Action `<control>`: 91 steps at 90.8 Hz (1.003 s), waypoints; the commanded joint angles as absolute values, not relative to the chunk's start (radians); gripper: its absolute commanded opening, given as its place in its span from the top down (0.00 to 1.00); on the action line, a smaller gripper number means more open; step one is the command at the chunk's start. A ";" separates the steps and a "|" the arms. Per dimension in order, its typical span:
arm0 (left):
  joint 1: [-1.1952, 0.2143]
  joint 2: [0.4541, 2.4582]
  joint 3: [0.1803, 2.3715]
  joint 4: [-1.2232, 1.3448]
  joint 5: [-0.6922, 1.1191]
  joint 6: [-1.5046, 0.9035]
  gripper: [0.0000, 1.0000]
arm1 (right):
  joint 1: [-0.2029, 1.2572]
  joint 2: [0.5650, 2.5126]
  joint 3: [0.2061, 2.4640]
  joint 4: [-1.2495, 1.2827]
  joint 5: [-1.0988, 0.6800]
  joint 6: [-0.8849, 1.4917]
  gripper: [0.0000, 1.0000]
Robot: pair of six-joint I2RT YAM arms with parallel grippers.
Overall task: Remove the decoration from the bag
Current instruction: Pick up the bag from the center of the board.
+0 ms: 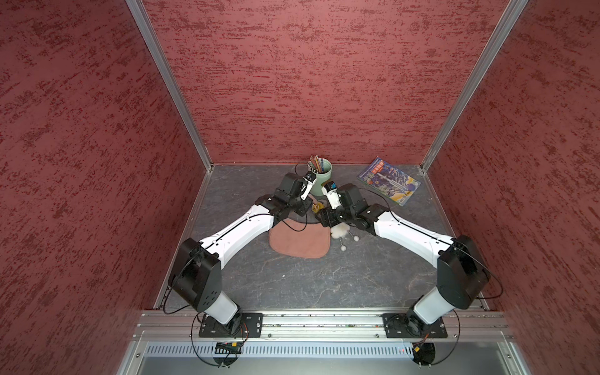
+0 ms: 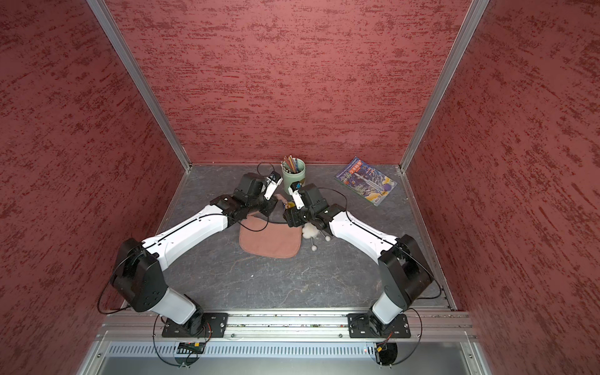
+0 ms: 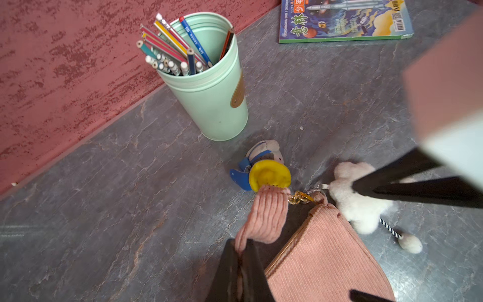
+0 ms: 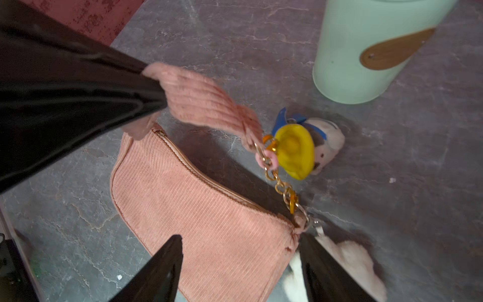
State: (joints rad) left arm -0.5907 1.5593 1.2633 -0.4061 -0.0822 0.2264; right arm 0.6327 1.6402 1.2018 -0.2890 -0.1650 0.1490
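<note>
Strap [image 3: 264,217] of dusty-pink ribbed half-moon fabric bag [image 4: 209,230] pinched by left gripper [image 3: 239,245], likely tensioning gold chain [image 4: 281,187]. Right gripper [image 4: 240,236] is spread above bag's corner, one finger over white fluffy plush charm [image 4: 350,258], probably to grab it.

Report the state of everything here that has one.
bag: zipped shut, lying flat.
strap: lifted.
left pincer: shut on strap.
right pincer: open, astride the bag's corner.
yellow-hatted charm: apparently clipped to chain.
fluffy white charm: clipped at bag's corner.
pencil cup: upright, full.
magazine: closed, flat.
</note>
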 commanded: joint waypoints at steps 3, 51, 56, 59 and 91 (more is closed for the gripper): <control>-0.619 1.527 1.294 -0.442 -0.115 0.272 0.94 | 0.629 1.675 1.240 -0.223 -0.161 0.068 0.27; -0.653 1.448 1.298 -0.451 -0.133 0.233 0.92 | 0.616 1.770 1.287 -0.118 -0.070 0.125 0.59; -0.652 1.437 1.294 -0.451 -0.135 0.224 0.92 | 0.614 1.753 1.279 -0.104 -0.085 0.131 0.65; -0.650 1.432 1.292 -0.452 -0.136 0.215 0.91 | 0.615 1.743 1.277 -0.104 -0.093 0.137 0.69; -0.454 1.276 1.248 -0.538 0.199 -0.210 0.48 | 0.627 1.601 1.258 -0.241 -0.034 0.333 0.90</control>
